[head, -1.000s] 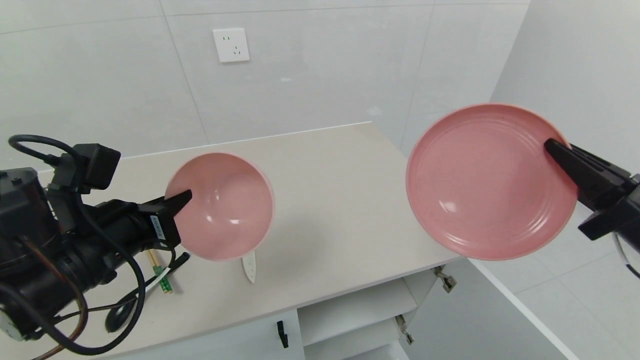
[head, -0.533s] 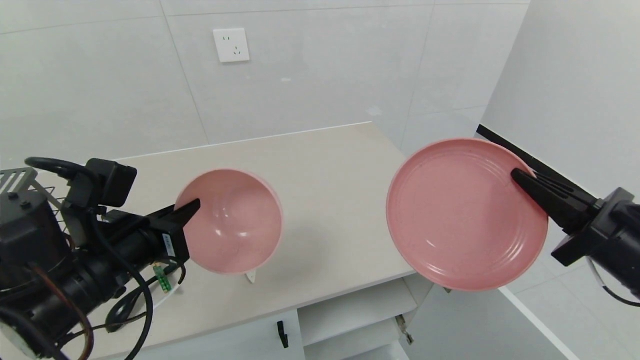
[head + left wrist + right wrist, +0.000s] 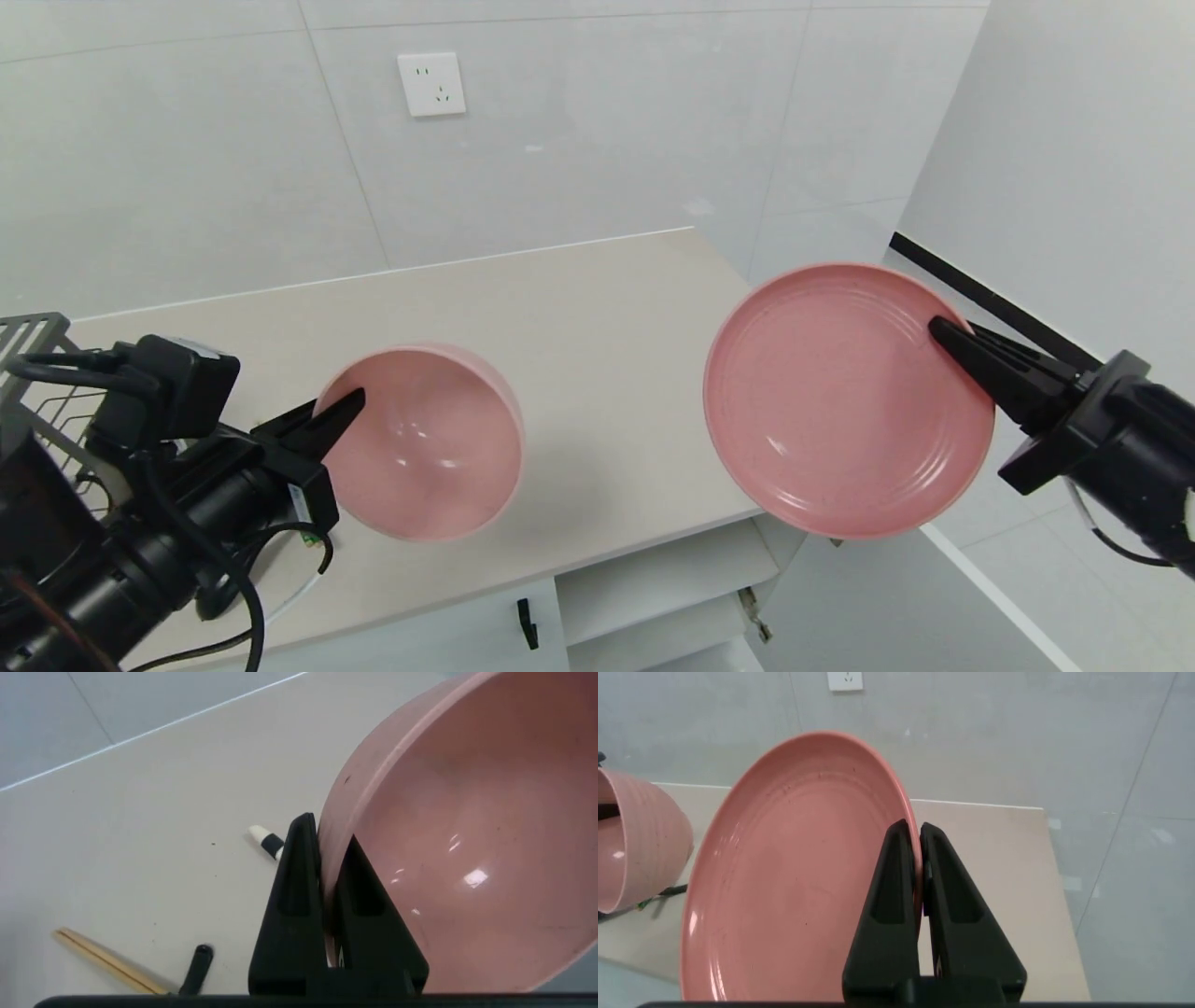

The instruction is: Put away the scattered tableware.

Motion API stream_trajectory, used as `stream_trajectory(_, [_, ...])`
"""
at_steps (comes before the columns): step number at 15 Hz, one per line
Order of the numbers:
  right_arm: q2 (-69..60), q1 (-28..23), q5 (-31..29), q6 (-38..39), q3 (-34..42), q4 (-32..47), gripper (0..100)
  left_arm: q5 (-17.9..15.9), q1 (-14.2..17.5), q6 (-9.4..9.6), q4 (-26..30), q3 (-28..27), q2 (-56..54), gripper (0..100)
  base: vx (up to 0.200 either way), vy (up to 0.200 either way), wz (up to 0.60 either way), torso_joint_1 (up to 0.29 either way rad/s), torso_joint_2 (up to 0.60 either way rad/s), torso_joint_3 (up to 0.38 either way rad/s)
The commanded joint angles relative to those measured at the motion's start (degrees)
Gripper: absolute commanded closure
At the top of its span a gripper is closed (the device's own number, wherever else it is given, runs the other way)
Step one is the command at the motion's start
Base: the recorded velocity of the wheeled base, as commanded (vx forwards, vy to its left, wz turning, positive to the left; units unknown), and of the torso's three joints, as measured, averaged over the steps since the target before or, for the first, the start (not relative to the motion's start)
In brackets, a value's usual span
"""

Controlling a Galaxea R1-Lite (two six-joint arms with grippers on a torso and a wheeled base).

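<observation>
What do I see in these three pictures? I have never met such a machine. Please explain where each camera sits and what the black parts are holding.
This is a robot with two arms, tidying a kitchen counter. The large picture comes from a camera on its head, looking down. The two small ones come from cameras on its wrists, each looking along its own black gripper. The left gripper is shut on the rim of a pink bowl, held tilted above the counter. The right gripper is shut on the rim of a pink plate, held tilted near the counter's right end. On the counter by the bowl, the left wrist picture shows chopsticks and a black handle. Below the counter, a cupboard stands open.
</observation>
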Motion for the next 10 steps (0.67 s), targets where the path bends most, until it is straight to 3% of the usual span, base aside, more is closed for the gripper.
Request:
stream_trajectory(1, [0.58,0.13,0.12,0.02,0.47,-0.06,100,0.03,-1.15,0.10,-1.67,0.83,0.10,100,-0.200,0.000,0.00,0.002,0.00,0.012])
stream_trajectory(5, [0.49,0.22,0.12,-1.92,2.14,-0.06,100,0.03,-2.73,3.88,-6.06,2.77,0.45,100,-0.200,0.000,0.00,0.001,0.00,-0.002])
stream_trajectory(10, [-1.27,0.13,0.03,-1.92,3.28,-0.06,100,0.03,-5.19,4.41,-6.15,3.12,0.45,100,0.000,0.000,0.00,0.000,0.00,0.000])
